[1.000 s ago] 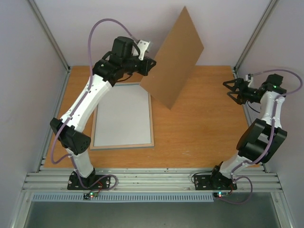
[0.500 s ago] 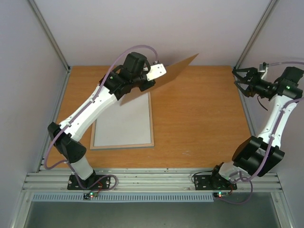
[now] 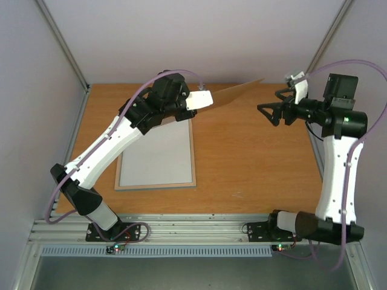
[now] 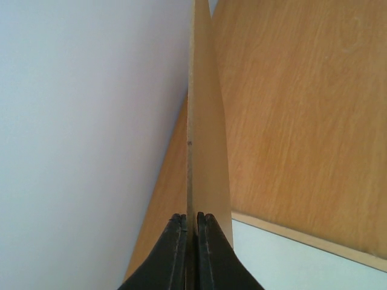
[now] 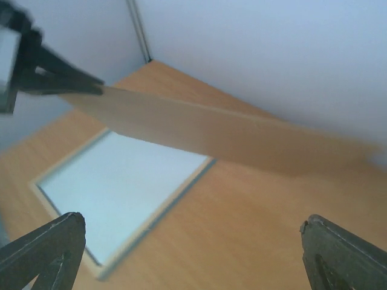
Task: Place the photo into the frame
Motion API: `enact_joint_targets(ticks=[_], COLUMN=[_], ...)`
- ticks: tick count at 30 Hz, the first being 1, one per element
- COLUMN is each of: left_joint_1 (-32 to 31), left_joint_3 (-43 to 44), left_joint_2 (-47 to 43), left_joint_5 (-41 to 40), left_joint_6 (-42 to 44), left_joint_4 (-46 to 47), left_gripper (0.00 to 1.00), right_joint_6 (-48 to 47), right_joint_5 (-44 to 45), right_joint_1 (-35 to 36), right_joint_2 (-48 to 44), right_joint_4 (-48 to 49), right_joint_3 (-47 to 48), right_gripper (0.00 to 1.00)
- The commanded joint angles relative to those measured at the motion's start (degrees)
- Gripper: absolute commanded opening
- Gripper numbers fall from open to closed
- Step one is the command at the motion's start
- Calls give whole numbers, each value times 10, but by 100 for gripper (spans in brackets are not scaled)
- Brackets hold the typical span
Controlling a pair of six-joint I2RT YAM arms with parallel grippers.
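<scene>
Looking from above, we see the wooden table as the biggest thing. On it, toward 9 o'clock from its middle, the frame lies flat with its pale wood back upward and a light grey-white field inside the rim. We judge it lies so because the photo must go in from the back.

The photo, its brown back showing, is in the air at about 12 o'clock over the table, almost edge-on to the top camera, so it does not cover the opening.

The left gripper is closed tight on one edge of the photo; in its wrist view the two fingers pinch the thin sheet with no gap. The right gripper, at about 2 o'clock, is spread wide and holds nothing. It points toward 9 o'clock at the free end of the photo, near but apart from it. We think it is there to take the photo over, so that the left arm becomes free.

We judge the task is at an early step: the frame is open, the photo not yet in.
</scene>
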Motion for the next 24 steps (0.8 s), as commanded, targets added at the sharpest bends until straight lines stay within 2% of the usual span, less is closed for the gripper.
enact_joint_targets(ticks=[1, 9, 12, 15, 17, 21, 24], left_joint_1=[-11, -27, -52, -77, -85, -89, -89], left_joint_3=[33, 44, 40, 21, 12, 5, -2], left_joint_2=[-26, -35, -42, -55, -63, -72, -79], left_joint_5=[33, 71, 75, 68, 62, 54, 51], left_joint_6=[-21, -16, -9, 5, 6, 0, -4], left_joint_4=[27, -26, -43, -44, -44, -45, -44], left_gripper=[1, 0, 0, 0, 0, 0, 0], right_joint_6=[-232, -419, -450, -463, -470, -485, -499], right_joint_5=[146, 251, 326, 354, 360, 371, 394], right_joint_1=[76, 233, 294, 323, 338, 365, 379], right_joint_2=[-18, -1, 2, 5, 13, -1, -26], right_joint_4=[-12, -47, -19, 13, -4, -13, 28], right_joint_3=[36, 53, 15, -13, -17, -79, -136], right_gripper=[97, 94, 91, 88, 87, 73, 58])
